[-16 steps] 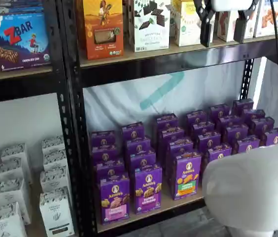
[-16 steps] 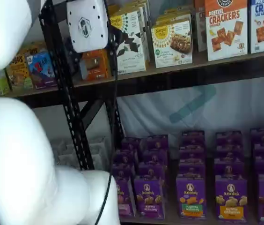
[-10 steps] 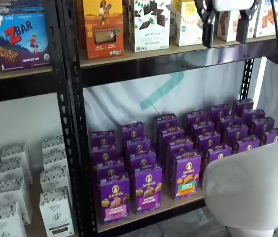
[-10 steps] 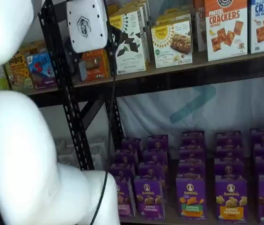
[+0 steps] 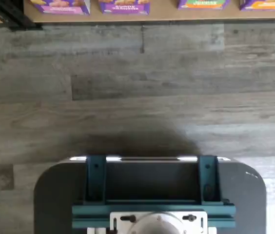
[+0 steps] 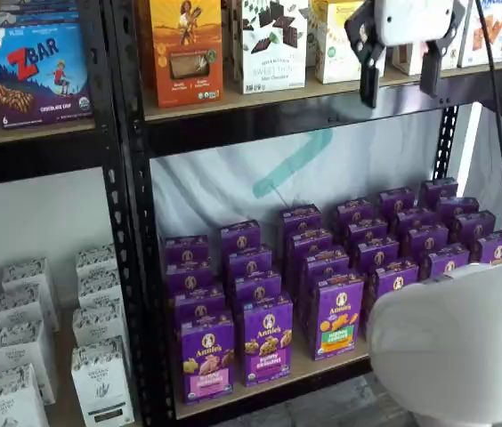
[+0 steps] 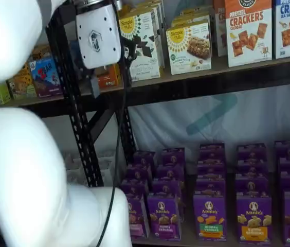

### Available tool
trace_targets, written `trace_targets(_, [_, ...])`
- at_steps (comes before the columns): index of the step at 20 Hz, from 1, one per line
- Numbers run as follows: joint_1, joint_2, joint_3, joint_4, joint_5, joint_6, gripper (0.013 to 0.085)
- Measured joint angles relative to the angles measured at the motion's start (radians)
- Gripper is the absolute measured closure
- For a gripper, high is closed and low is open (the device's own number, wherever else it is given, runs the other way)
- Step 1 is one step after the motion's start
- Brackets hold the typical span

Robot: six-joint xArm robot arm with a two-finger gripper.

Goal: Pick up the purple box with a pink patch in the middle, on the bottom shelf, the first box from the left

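None of the pick is done yet. Your white-bodied, black-fingered tool (image 6: 400,84) hangs up by the upper shelf, fingers spread wide and empty. The upright purple carton with the pink label band (image 6: 206,358) stands untouched at the front of the light-brown wooden bottom shelf (image 6: 322,363), far below. You have the whole descent, reach and grasp left.

Glossy white rounded arm casing (image 7: 16,170), white boxy gripper (image 6: 400,78) body with hexagon logo, two black fingers, black cable (image 6: 497,124)
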Motion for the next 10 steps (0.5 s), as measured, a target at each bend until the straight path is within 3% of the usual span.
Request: trace_targets(10, [0.056, -0.053, 0.215, 0.023, -0.172, 0.065, 0.013])
